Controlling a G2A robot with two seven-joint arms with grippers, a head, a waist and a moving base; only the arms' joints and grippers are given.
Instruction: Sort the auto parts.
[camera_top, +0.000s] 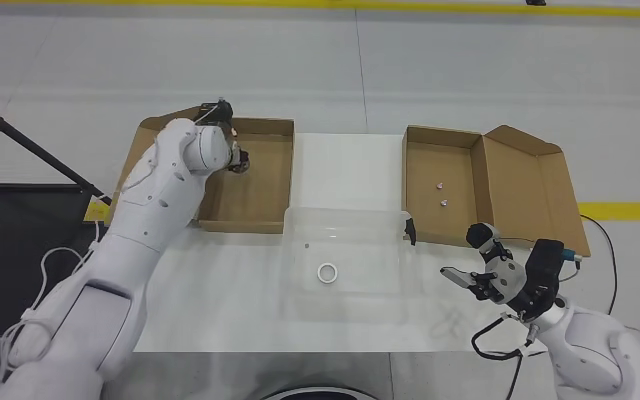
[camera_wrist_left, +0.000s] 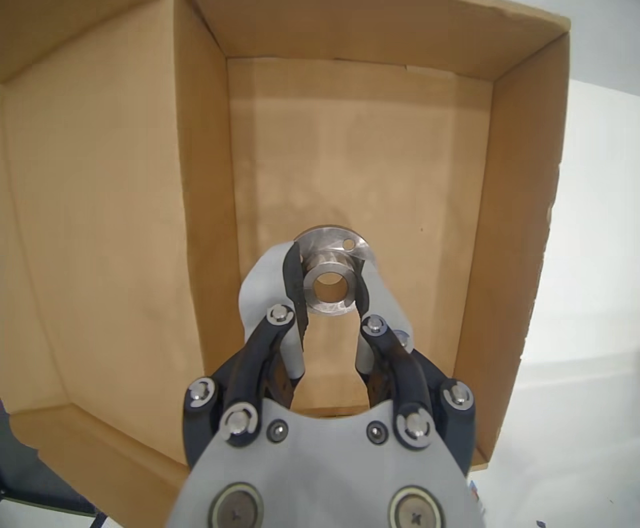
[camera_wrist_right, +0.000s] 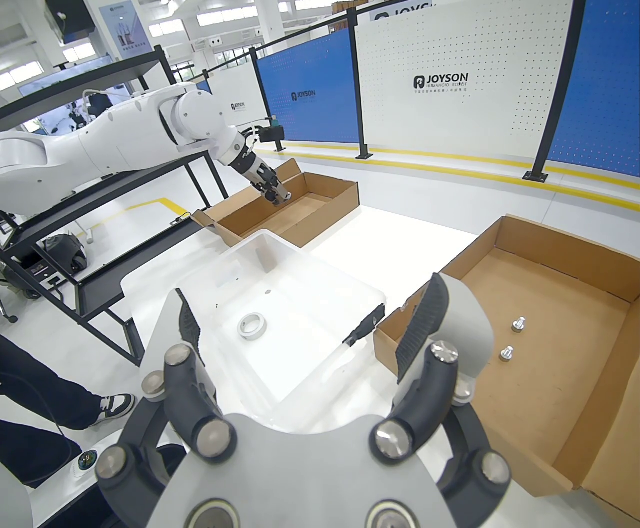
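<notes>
My left gripper (camera_wrist_left: 327, 290) is shut on a metal flanged bushing (camera_wrist_left: 330, 265), held above the floor of the left cardboard box (camera_wrist_left: 360, 150). From above, that gripper (camera_top: 238, 160) sits over the box's (camera_top: 262, 200) far half. A white ring (camera_top: 327, 272) lies in the clear plastic bin (camera_top: 345, 300) at the table's middle, also seen as the ring (camera_wrist_right: 251, 326) in the right wrist view. Two small metal bolts (camera_wrist_right: 513, 338) rest in the right cardboard box (camera_wrist_right: 560, 310). My right gripper (camera_wrist_right: 305, 330) hangs open and empty at the near right of the table, seen from above as the gripper (camera_top: 470, 282).
The right box (camera_top: 445, 185) has its lid folded open to the right. A small black part (camera_top: 409, 232) sits at the bin's right edge beside that box. A dark metal rack (camera_wrist_right: 100, 280) stands off the table's left side.
</notes>
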